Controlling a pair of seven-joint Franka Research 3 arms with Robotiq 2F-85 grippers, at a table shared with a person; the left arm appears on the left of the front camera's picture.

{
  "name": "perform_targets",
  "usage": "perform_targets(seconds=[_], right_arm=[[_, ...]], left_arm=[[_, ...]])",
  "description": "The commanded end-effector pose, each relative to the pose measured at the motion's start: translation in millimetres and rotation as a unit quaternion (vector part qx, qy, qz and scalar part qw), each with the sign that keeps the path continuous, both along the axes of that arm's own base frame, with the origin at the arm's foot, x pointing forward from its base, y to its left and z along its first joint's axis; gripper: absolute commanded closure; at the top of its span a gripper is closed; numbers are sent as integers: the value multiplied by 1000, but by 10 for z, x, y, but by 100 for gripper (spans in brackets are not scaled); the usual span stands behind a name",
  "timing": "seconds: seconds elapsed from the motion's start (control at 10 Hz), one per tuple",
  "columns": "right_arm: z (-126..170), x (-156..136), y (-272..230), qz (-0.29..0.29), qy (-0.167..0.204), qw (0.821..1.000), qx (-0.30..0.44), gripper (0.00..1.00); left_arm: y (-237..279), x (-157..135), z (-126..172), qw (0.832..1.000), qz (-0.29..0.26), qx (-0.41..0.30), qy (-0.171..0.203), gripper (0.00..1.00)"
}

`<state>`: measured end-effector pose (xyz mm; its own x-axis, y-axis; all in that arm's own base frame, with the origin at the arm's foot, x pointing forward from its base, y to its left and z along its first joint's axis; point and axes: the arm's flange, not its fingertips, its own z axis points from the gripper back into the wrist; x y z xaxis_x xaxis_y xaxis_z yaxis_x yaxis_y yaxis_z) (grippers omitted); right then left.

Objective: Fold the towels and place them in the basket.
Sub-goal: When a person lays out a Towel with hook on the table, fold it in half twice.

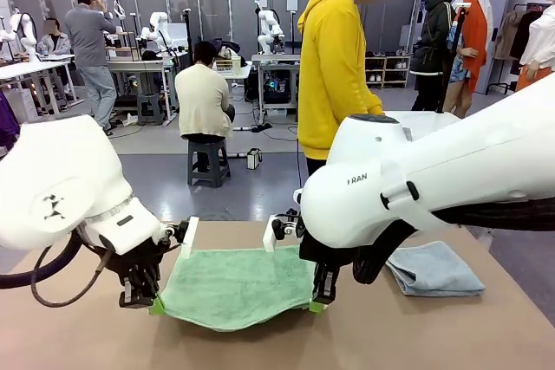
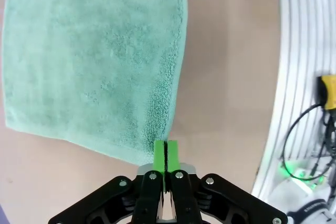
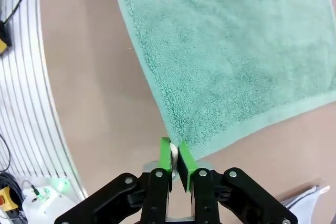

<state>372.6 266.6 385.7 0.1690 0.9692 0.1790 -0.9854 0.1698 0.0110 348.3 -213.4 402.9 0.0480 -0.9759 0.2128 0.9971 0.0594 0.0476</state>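
The left gripper point(image 2: 166, 153), its green pads pressed together, pinches one near corner of the mid-green rectangular terry-cloth towel point(image 1: 238, 283). The right gripper point(image 3: 176, 153) pinches the other near corner the same way. The nubbly, hemmed cloth spreads across the middle of the brown table point(image 1: 390, 335). A folded pale blue-grey terry towel point(image 1: 434, 268) lies toward the table's right edge.

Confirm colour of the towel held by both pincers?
Mid green. The towel shows best in the right wrist view, its corner pinched in the right pincer.
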Motion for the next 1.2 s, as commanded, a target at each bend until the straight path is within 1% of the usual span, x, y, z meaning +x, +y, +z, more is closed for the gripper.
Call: perform_targets(seconds=[0.0,0.1,0.2,0.3,0.4,0.6,0.7,0.9,1.1], right_arm=[[143,-152,-55,-16,15,1000,16,99],[245,-165,-40,-11,0,1000,18,99],[319,-111,-9,-10,-9,1000,18,99],[391,-33,48,-9,-23,1000,11,99],[434,83,94,-8,-34,999,8,99],[435,372,186,-8,-46,999,3,99],[401,543,258,-3,-49,999,-2,99],[330,857,328,-11,-48,999,-20,99],[169,1218,376,-20,-36,998,-36,99]], left_arm=[[41,-171,155,1000,3,-15,-2,100],[21,-150,241,999,7,-19,-31,100],[-1,-49,268,998,23,-17,-56,100],[-41,76,273,997,22,-27,-66,100],[-85,218,249,996,36,-25,-82,100],[-139,505,180,994,52,-35,-90,100],[-149,680,121,992,68,-27,-102,100],[-140,986,14,988,99,-9,-120,100],[-99,1300,-127,986,121,-23,-114,100]])
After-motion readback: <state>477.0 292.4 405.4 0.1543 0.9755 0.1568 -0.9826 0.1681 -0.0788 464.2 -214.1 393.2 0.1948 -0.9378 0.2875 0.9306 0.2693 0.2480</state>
